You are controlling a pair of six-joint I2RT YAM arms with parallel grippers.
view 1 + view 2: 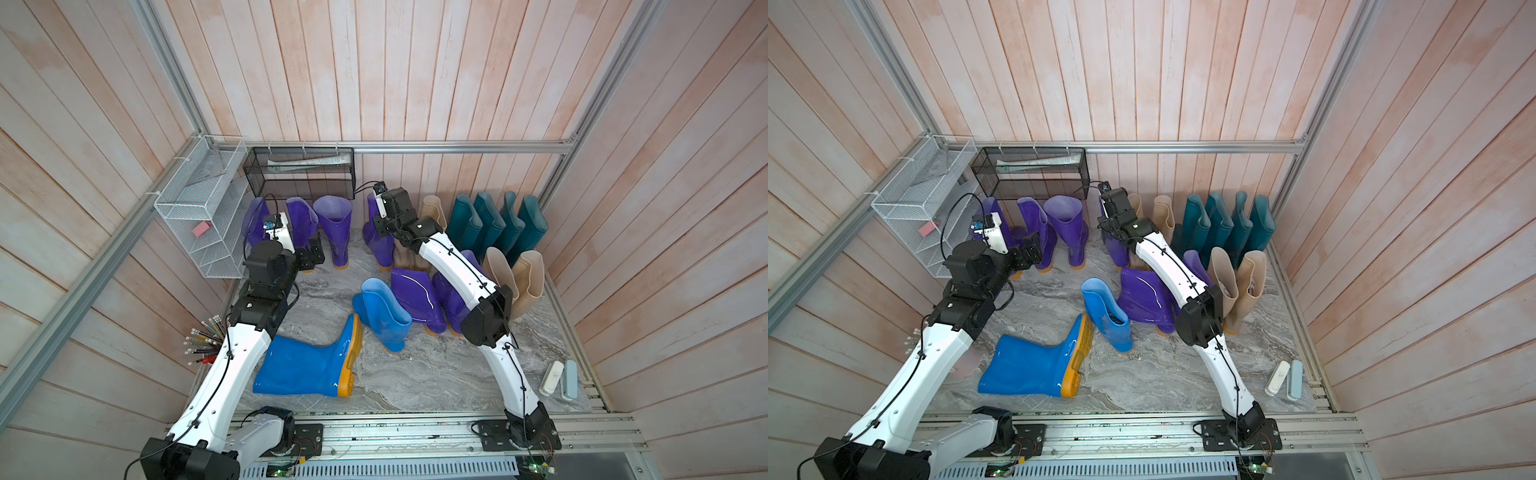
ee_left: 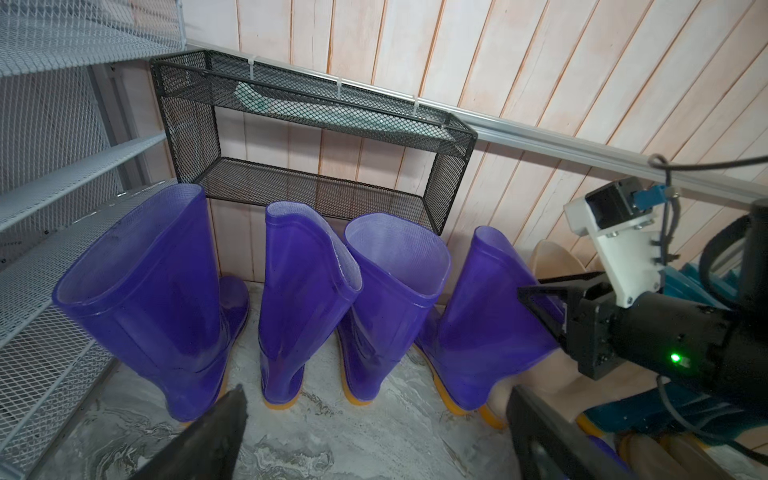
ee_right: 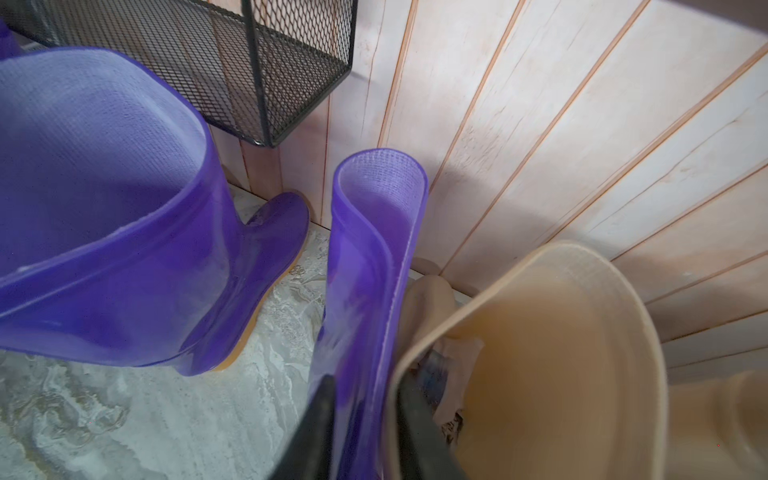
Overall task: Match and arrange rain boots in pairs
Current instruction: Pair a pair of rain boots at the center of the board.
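Right wrist: R claw (image 3: 365, 399) tight on purple boot (image 3: 374, 257); left wrist: L claw (image 2: 376, 397) agape.

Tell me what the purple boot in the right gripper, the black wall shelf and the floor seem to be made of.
The purple boot: soft rubber or PVC, glossy, slightly see-through; its shaft folds flat in the right gripper. The black wall shelf: metal mesh on a wire frame, matte black coating. The floor: grey veined marble look; real stone or printed sheet, I cannot tell.
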